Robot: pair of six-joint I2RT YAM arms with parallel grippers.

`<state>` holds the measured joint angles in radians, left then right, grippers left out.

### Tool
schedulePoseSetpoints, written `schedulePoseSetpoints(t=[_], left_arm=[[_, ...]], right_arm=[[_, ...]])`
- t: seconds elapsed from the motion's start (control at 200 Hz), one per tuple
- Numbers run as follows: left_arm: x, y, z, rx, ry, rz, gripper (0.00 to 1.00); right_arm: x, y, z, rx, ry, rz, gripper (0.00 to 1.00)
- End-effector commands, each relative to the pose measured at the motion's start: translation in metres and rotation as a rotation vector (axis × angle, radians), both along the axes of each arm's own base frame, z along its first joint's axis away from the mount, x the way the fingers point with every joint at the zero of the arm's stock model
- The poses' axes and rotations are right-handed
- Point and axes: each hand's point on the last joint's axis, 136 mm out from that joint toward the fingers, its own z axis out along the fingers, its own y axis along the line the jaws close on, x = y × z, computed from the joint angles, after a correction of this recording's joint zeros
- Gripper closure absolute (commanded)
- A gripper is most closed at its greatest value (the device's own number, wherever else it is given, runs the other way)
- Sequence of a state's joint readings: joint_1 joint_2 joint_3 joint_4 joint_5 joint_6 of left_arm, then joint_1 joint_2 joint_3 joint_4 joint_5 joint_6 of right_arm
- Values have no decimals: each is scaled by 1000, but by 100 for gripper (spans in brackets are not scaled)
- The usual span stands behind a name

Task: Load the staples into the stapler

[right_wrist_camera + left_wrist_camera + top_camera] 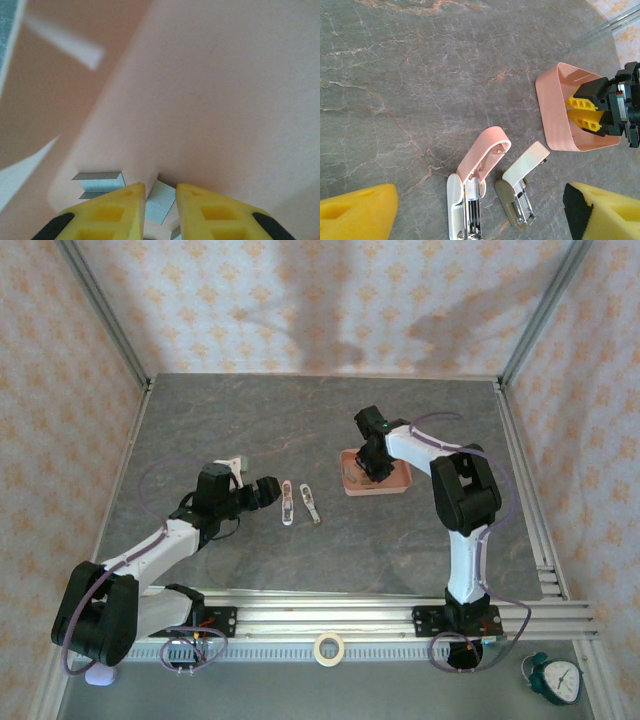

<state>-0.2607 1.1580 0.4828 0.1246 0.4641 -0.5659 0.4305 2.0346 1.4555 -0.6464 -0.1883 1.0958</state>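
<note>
The left hand (265,490) hovers over the grey marbled table (250,410), its yellow foam fingers (357,212) spread wide and holding nothing. Just ahead of it, between the spread fingers in the left wrist view, lies the stapler (465,195), a small cream-white oblong with its pale pink top swung up and a bare metal channel showing. Touching nothing, just to that stapler's right, lies a second small oblong piece (520,185), with a cream-white flap raised over its own metal channel. That makes two opened oblongs side by side, with nothing between them and the left hand.

Further right, well apart from the left hand, sits one shallow pink rectangular tray (555,110). The right hand (581,111) reaches down inside it, with the tray walls around its fingers. In the right wrist view the staples (160,200) are short grey metal strips on the tray floor. One strip lies in the narrow gap between the two yellow fingertips (120,207). A second strip (100,182) lies just left of the left fingertip, and the corner of a third shows at the bottom edge. The fingers stand almost together on either side of the middle strip, but I cannot tell whether they pinch it.

Well behind both hands, by the arm bases, lie one roll of tape (329,648) and one small teal clock (556,680).
</note>
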Motion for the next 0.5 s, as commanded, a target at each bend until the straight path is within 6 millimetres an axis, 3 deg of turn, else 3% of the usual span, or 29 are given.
schedulePoseSetpoints(t=[0.0, 0.225, 0.496], left_arm=[[3, 4, 4, 22, -31, 5, 13], [2, 5, 4, 41, -43, -12, 13], [2, 5, 6, 42, -47, -14, 13]], right_arm=[[-19, -11, -33, -43, 112, 18, 77], [-24, -10, -37, -47, 146, 48, 80], [-12, -9, -15, -55, 97, 80, 83]])
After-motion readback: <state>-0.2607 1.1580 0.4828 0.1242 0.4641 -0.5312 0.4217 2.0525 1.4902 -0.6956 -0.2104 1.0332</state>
